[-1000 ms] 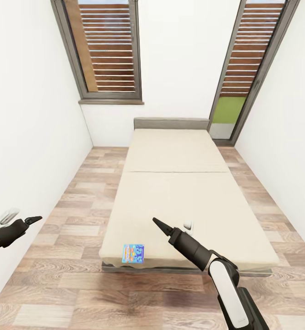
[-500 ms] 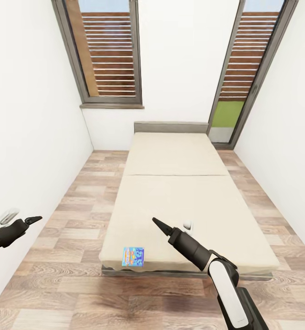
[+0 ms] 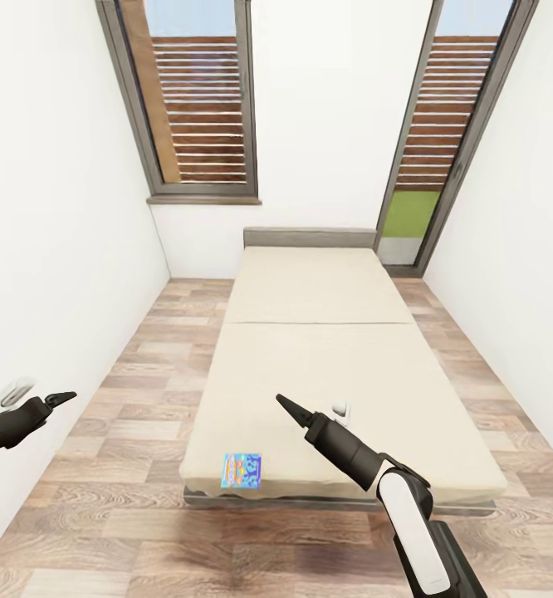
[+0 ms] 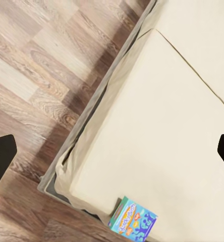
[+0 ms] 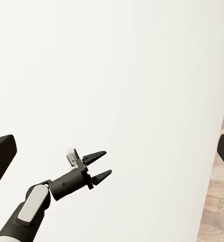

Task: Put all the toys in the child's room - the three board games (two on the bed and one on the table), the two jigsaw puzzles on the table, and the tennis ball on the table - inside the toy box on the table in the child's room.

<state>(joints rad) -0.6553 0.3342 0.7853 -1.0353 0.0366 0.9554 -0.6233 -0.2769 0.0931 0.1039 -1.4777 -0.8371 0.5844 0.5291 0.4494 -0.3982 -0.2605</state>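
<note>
Approach step: blue board game (image 3: 242, 469) flat at bed (image 3: 326, 365) near-left corner, both end effectors spread and empty, right nearer, so close in, descend over box edges.

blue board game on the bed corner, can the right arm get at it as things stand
Probably yes: the blue board game lies bare at the bed's near corner, and the open right gripper hangs over the mattress with nothing between.

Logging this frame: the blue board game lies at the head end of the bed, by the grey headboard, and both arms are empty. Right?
Not quite. The blue board game lies at the foot end of the bed, near its corner, far from the headboard, as the head view shows. Both arms are indeed empty.
</note>
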